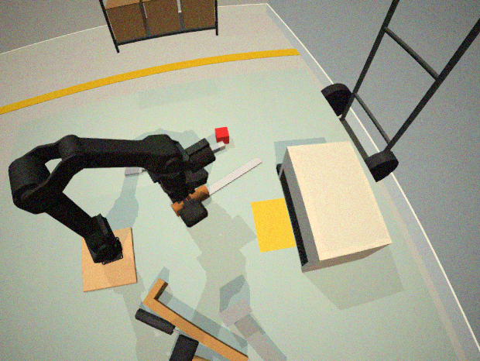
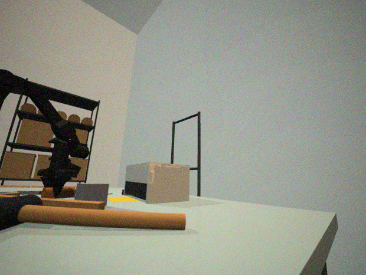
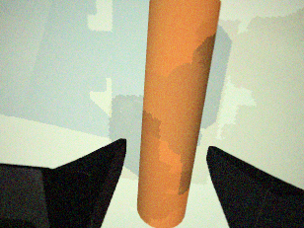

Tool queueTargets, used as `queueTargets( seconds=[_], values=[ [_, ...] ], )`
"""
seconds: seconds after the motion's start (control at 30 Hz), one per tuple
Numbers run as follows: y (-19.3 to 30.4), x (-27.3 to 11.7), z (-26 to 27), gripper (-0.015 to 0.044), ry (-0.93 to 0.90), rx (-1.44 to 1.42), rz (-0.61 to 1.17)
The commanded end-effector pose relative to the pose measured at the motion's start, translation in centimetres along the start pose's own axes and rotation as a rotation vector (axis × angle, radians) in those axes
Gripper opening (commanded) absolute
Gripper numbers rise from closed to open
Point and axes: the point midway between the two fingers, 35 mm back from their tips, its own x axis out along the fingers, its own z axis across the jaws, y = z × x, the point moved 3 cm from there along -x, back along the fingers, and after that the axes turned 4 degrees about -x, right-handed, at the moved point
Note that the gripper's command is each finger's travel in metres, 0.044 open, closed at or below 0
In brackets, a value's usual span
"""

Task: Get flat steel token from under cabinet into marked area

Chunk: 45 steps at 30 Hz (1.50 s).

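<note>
My gripper is open, its fingers on either side of the orange round handle of a flat-bladed tool, with a gap on each side in the wrist view. The tool's long pale blade lies on the table, pointing toward the far end of the cabinet and ending short of it. The cabinet has a dark low opening along its front. The yellow marked area lies before it, with no token visible on it. The token is not visible in any view.
A red cube stands beyond the gripper, near a small pale metal piece. An orange L-shaped bar lies at the near side, beside a black-handled tool and a thick orange rod.
</note>
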Motion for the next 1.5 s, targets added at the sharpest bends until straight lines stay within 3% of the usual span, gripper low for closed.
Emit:
queueTargets(
  seconds=[0.0,0.07,0.37,0.5,1.47],
  values=[
    [0.0,-0.04,-0.01,0.0217,0.0,0.0,0.0],
    [0.0,-0.04,-0.01,0.0165,0.0,0.0,0.0],
    [0.0,-0.04,-0.01,0.0105,0.0,0.0,0.0],
    [0.0,-0.04,-0.01,0.0,0.0,0.0,0.0],
    [0.62,-0.22,0.05,0.0,-0.002,-0.067,-0.001]
  ],
)
